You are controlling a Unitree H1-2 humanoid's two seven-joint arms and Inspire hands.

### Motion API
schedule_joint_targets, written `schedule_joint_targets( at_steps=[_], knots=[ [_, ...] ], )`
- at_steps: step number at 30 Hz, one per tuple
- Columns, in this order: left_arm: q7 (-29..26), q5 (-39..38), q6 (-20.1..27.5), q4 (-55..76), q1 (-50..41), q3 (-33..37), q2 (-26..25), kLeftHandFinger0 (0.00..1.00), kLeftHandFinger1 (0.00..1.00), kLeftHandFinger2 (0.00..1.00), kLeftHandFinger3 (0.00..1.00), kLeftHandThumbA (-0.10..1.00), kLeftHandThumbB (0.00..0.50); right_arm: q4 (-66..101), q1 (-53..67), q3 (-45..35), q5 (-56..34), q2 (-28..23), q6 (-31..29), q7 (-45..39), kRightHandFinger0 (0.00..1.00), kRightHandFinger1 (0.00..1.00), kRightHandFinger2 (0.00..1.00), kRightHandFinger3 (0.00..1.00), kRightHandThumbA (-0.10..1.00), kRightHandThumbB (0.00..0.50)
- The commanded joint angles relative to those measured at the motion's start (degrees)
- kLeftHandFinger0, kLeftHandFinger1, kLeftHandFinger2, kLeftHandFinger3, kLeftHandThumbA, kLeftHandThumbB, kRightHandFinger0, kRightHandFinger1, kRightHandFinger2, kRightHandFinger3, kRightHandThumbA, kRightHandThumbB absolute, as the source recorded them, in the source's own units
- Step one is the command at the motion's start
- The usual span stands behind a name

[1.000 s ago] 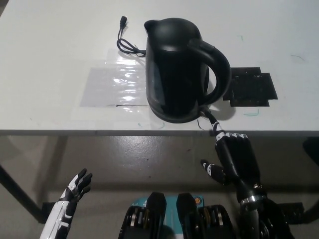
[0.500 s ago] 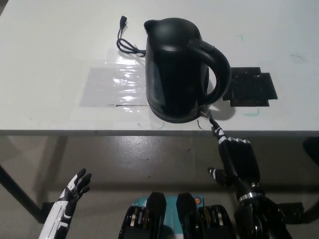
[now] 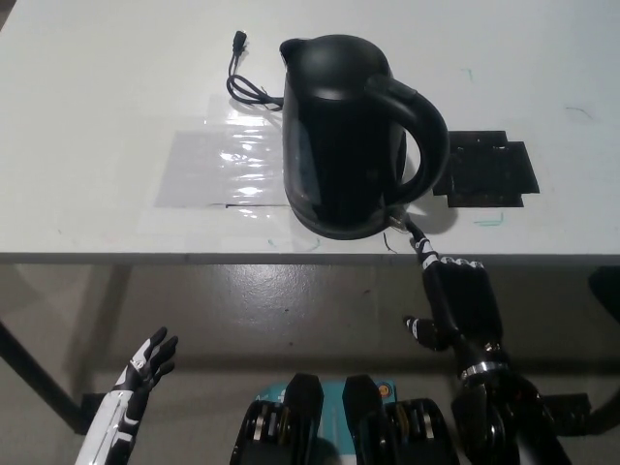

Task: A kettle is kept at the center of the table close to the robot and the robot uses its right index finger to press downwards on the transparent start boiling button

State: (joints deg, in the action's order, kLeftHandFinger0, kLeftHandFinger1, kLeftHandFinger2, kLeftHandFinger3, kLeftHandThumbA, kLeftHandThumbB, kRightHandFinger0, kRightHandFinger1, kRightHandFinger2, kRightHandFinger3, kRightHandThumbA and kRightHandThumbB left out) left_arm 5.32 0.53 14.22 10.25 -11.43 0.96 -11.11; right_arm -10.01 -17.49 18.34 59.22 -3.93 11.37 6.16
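Standing near the front edge of the white table (image 3: 97,126), the black electric kettle (image 3: 339,136) sits roughly at the middle of the table's width, spout toward the left and its big looped handle (image 3: 421,136) swung toward the robot's right and slightly front. Its body is glossy and dark, with a domed lid on top. At the foot of the handle, low on the kettle's base, the small start button (image 3: 395,221) shows only as a pale glint, too small to make out clearly. The black right hand (image 3: 455,295) reaches up from below the table edge, one finger extended with its tip at that glint, the other fingers curled back; whether it actually touches cannot be told. Just right of the kettle lies a flat black mat (image 3: 484,174), close to the handle. Behind the kettle to its left a black power cord (image 3: 247,82) curls, and a clear plastic sheet (image 3: 223,170) lies beside the kettle's left flank. The white left hand (image 3: 145,368) rests well below the kettle, under table level, fingers spread.
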Motion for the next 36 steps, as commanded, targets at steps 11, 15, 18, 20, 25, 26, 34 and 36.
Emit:
schedule_joint_targets(
  at_steps=[11, 15, 18, 20, 25, 26, 34, 36],
  knots=[
    [1.11, -0.79, 2.02, 1.43, -0.01, 0.15, -0.65, 1.0, 1.0, 1.0, 1.0, 1.0, 0.276, -2.24, -4.14, 1.09, -1.11, 0.28, 0.54, 1.88, 0.0, 0.0, 0.0, 1.0, 0.93, 0.268],
    [1.15, -0.86, 2.06, 1.56, 0.05, 0.19, -0.66, 1.0, 1.0, 1.0, 1.0, 1.0, 0.28, -3.93, -5.03, 1.17, -1.29, 0.21, 0.59, 2.02, 0.0, 0.0, 0.0, 1.0, 0.93, 0.264],
    [1.15, -1.03, 2.18, 1.44, 0.11, 0.1, -0.71, 1.0, 1.0, 1.0, 1.0, 1.0, 0.287, -5.61, -6.01, 1.21, -1.49, 0.33, 0.82, 1.88, 0.0, 0.0, 0.0, 1.0, 0.91, 0.263],
    [1.09, -1.14, 2.07, 1.51, 0.08, 0.03, -0.67, 1.0, 1.0, 1.0, 1.0, 1.0, 0.287, -6.2, -6.43, 1.34, -1.4, 0.36, 0.92, 1.88, 0.0, 0.0, 0.0, 1.0, 0.92, 0.266],
    [1.18, -0.99, 2.14, 1.49, 0.01, 0.14, -0.74, 1.0, 1.0, 1.0, 1.0, 1.0, 0.286, -8.32, -7.24, 1.5, -1.67, 0.36, 1.11, 2.48, 0.0, 0.0, 0.0, 1.0, 0.94, 0.268],
    [1.17, -1.0, 2.21, 1.49, 0.02, 0.11, -0.76, 1.0, 1.0, 1.0, 1.0, 1.0, 0.286, -8.59, -7.43, 1.51, -1.7, 0.42, 1.21, 2.6, 0.0, 0.0, 0.0, 1.0, 0.94, 0.268],
    [1.11, -1.17, 1.9, 1.47, 0.36, 0.08, -0.62, 1.0, 1.0, 1.0, 1.0, 1.0, 0.282, -9.19, -8.29, 1.94, -1.49, 0.12, 1.27, 4.02, 0.0, 0.0, 0.0, 1.0, 0.96, 0.261],
    [1.06, -0.88, 1.84, 1.63, 0.32, 0.12, -0.62, 1.0, 1.0, 1.0, 1.0, 1.0, 0.284, -8.92, -8.32, 2.02, -1.42, 0.11, 1.48, 4.09, 0.0, 0.0, 0.0, 1.0, 0.97, 0.26]
  ],
)
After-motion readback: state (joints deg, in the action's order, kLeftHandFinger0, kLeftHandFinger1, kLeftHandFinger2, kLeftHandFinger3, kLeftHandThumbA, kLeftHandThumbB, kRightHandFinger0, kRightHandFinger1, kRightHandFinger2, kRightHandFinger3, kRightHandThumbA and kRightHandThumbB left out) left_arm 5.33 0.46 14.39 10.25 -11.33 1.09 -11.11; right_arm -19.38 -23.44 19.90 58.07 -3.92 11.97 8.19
